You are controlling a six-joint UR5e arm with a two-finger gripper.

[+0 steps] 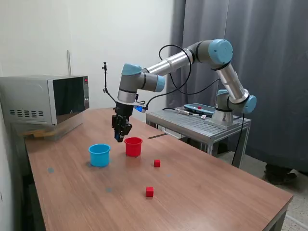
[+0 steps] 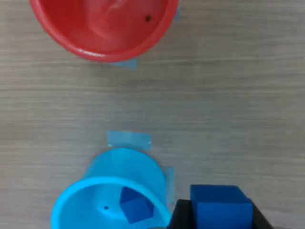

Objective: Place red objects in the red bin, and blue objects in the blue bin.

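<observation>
Two red cubes: both lie on the wooden table (image 1: 202, 187), uncollected; one red cube (image 1: 157, 163) sits near the red cup, toward the exterior view's right, and the other red cube (image 1: 149, 191) lies farther from the red cup, toward the table's near edge.
Red cup: the red bin (image 1: 133, 146) stands upright on the table; in the wrist view its inside (image 2: 102, 26) looks empty apart from a small dark speck.
Blue cup: the light blue bin (image 1: 99, 155) stands beside the red cup, toward the exterior view's left, apart from it.
Blue cube in cup: one dark blue cube (image 2: 135, 208) lies on the floor of the blue cup, seen in the wrist view.
Blue cube in hand: a second blue cube (image 2: 220, 207) sits between the gripper's fingers.
Gripper: the gripper (image 1: 120, 135) hangs above the table just beside the red cup, between the two cups; its jaws are closed narrow on the held blue cube.
Step in hand: carrying the last blue cube to the blue cup, by my reading.
Task progress: roughly a quarter done; one blue cube is in, both reds are left.
Next move calls for: shifting away from the red cup until the held cube is over the blue cup's mouth, since the wrist view shows it outside the rim, then opening the jaws.
</observation>
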